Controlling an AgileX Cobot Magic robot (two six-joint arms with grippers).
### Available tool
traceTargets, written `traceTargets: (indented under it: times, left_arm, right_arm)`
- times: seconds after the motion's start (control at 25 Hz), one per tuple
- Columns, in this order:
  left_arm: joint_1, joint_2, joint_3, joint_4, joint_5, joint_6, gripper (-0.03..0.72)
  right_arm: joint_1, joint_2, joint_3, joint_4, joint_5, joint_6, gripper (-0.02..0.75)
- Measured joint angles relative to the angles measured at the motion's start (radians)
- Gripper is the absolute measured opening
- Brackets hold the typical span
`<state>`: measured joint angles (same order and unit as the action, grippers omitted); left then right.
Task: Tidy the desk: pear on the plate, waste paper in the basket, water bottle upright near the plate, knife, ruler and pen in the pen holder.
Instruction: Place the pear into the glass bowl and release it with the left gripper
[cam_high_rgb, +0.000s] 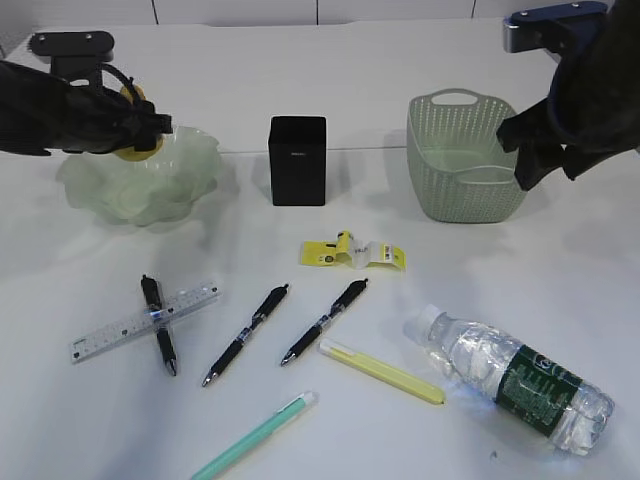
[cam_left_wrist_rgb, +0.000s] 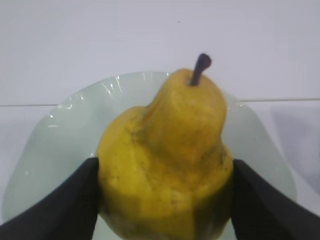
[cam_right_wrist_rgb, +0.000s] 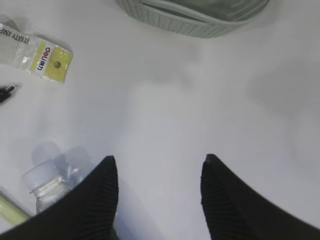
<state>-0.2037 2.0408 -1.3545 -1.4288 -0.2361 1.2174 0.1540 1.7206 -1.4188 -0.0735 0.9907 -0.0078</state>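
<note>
The left gripper (cam_left_wrist_rgb: 165, 200) is clamped on the pear (cam_left_wrist_rgb: 167, 160), a dark finger pressed against each flank; the pear's lower end is cut off by the frame edge in the left wrist view, and in the exterior view the arm hides most of it. Its long axis runs away from the gripper, stem (cam_left_wrist_rgb: 201, 67) pointing outward. The plate (cam_left_wrist_rgb: 47, 145) lies directly beneath the held fruit — whether the pear touches the glass cannot be told.

Beyond the gripper's right side stands the pen holder (cam_high_rgb: 297, 160); its inside is not visible. Nearer the camera the ruler (cam_high_rgb: 145, 322) lies with a black pen (cam_high_rgb: 158, 324) crossed over it.

The right gripper (cam_right_wrist_rgb: 159, 190) hangs with its jaws apart and nothing between them, just in front of the basket (cam_right_wrist_rgb: 200, 25). The water bottle (cam_right_wrist_rgb: 45, 182) lies on its side to the gripper's left, cap away from it — mostly cut off in the wrist view. The basket's floor shows bare.
</note>
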Motion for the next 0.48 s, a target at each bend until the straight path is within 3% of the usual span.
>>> traceTargets:
  times: [0.48]
  left_arm:
    - [0.005,0.075,-0.014,0.007,-0.022,-0.088,0.491]
  right_arm:
    - [0.0,0.0,0.0,-0.002,-0.03,-0.006,0.426]
